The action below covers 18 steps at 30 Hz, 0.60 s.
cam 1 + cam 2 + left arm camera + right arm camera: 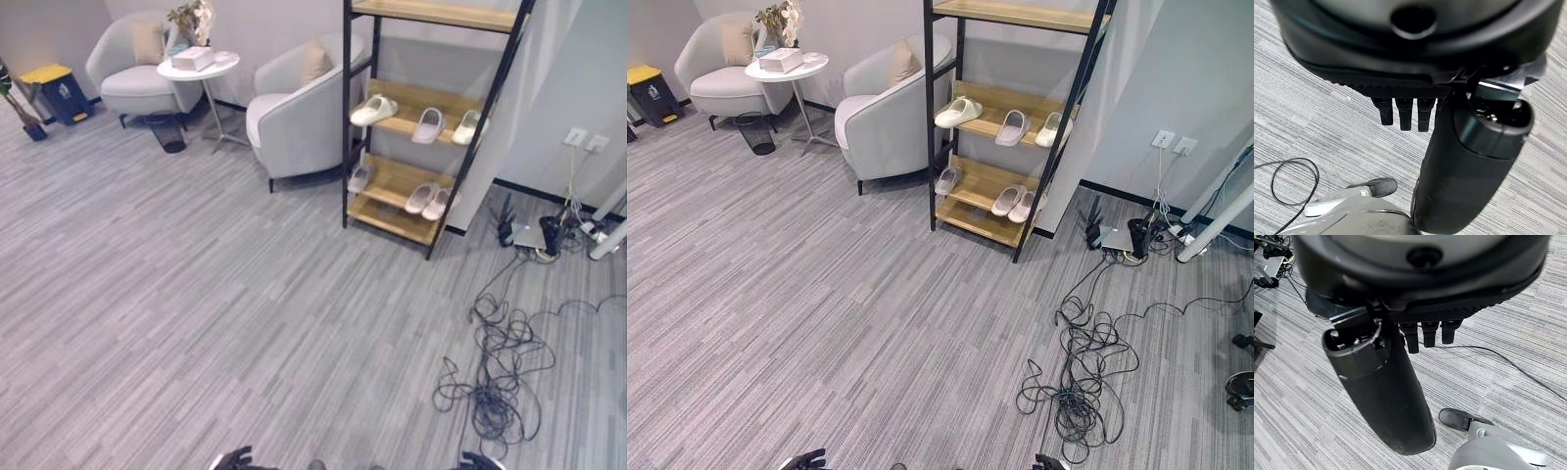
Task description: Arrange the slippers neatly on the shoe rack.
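Left hand (1469, 161) and right hand (1381, 391) hang low over the grey floor (196, 313), fingers straight, holding nothing. Farther off, shoe rack (431, 127) against the wall: three pale slippers (427, 125) on the middle shelf, three more (421, 199) on the shelf below. Armchair (299, 122) just beside its left.
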Available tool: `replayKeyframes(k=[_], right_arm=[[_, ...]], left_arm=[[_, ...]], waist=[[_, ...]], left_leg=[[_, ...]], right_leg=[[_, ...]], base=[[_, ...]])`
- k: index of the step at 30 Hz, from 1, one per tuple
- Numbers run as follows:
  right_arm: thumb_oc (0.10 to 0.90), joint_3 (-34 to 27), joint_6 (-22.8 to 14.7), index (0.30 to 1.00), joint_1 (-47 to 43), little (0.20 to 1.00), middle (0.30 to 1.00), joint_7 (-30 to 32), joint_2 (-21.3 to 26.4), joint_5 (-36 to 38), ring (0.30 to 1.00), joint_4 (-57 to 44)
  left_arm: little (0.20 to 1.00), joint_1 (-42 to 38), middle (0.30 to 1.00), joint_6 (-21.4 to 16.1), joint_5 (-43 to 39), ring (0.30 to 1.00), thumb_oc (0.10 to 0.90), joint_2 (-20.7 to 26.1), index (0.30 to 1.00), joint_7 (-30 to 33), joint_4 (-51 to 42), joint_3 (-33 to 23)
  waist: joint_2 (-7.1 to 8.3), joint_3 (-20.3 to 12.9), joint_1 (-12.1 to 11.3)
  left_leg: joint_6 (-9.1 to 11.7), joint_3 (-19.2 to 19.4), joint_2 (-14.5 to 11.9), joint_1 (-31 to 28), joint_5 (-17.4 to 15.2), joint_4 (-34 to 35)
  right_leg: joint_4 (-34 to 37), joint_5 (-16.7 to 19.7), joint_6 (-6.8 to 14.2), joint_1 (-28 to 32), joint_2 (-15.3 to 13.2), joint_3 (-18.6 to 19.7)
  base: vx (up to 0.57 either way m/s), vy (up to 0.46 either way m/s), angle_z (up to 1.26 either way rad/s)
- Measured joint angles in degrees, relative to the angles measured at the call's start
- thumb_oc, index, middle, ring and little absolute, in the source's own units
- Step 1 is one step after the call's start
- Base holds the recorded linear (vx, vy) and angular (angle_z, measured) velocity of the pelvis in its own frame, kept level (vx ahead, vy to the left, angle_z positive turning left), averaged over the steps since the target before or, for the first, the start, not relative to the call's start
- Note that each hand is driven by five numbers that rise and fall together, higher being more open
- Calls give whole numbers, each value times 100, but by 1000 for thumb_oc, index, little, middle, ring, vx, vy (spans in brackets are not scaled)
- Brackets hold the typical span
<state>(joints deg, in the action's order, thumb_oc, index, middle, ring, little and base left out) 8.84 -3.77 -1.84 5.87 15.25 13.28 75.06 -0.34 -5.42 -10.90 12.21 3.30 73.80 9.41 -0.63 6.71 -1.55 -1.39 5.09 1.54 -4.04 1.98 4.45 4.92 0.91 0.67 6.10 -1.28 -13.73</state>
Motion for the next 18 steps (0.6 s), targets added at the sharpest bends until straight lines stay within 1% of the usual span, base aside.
replayKeyframes(k=[10, 18], right_arm=[[800, 7, 1, 900, 24, 900, 900, 0, -14, -139, 900, 0], [800, 47, 4, 900, 51, 900, 900, -1, -21, -141, 900, -1]], left_arm=[[900, 16, 900, 1, 2, 900, 800, -3, 900, -1, 1, 0], [900, 24, 900, 5, 0, 900, 800, -3, 900, -1, 2, 1]], waist=[[-50, 32, 1], [-52, 34, 3]], left_leg=[[-6, -20, 0, -7, 4, -1], [0, -79, 3, -3, 10, -1]], right_leg=[[-1, 3, -7, 16, 0, -17], [-2, -14, 9, 33, 4, -74]], base=[[2, -2, 0], [17, -38, 4]])
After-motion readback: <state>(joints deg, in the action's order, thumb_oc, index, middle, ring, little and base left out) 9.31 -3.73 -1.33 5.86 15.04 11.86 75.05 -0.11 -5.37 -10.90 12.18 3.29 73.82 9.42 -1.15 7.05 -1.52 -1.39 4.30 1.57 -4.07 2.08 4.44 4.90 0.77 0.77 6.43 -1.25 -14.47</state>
